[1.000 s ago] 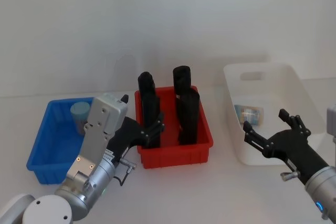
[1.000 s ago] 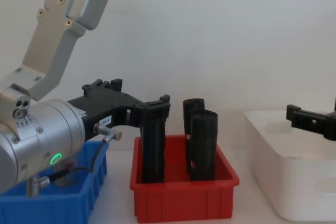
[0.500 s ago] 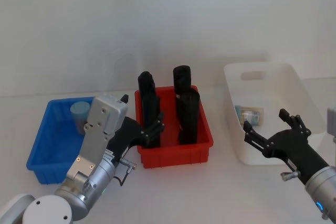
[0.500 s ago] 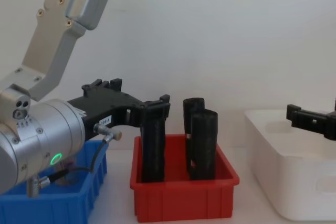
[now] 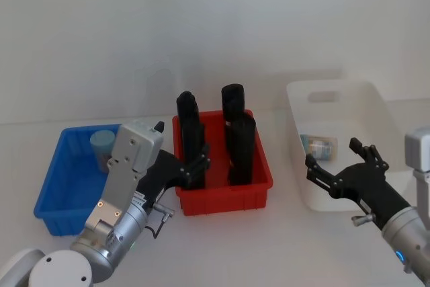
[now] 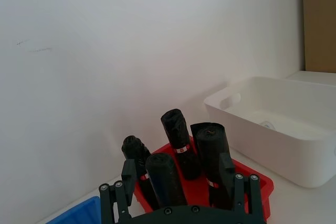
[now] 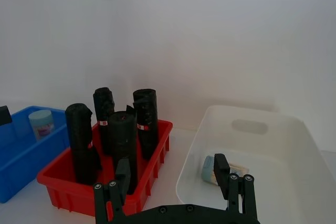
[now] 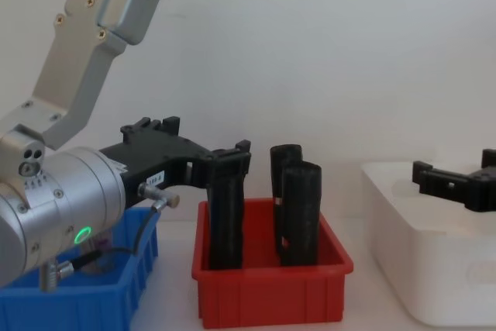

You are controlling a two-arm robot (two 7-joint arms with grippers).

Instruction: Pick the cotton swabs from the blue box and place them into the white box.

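One jar of cotton swabs (image 5: 102, 147) with a pale lid stands in the far part of the blue box (image 5: 64, 193), also seen from the right wrist (image 7: 41, 123). A second jar (image 5: 318, 146) lies on its side in the white box (image 5: 376, 109). My right gripper (image 5: 331, 154) hovers open and holding nothing over the white box's near left wall, just in front of that jar (image 7: 212, 170). My left gripper (image 5: 198, 168) is open and holding nothing, between the blue box and the red bin, by the bin's near left corner.
A red bin (image 5: 225, 199) holding several upright black rolls (image 5: 240, 149) stands between the two boxes. A plain wall rises close behind the table. Bare tabletop lies in front of the bins.
My right gripper has shifted left and slightly away from me, toward the white box's left wall. The left arm and both jars have not moved.
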